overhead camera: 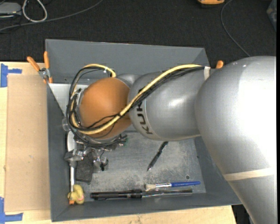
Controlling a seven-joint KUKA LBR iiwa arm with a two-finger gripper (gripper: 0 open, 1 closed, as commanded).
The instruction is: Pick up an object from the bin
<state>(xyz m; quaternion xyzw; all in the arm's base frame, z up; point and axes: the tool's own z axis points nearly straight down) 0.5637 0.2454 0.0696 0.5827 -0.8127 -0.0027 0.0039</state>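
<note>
In the camera view, the gripper (86, 161) is seen low at the left side of the grey bin (126, 55), near a small yellow object (76, 195) in the front-left corner. Whether anything is grasped cannot be told. A black marker (116, 195), a blue paintbrush (175, 185) and a dark pen (157, 156) are laid on the floor.

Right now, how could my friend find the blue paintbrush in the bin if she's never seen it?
Find the grey bin and look along its front wall, at the picture's bottom edge. A long black stick lies there, and the paintbrush lies just above its right end. It is the only blue thing in the bin, with a pale left half.
</note>
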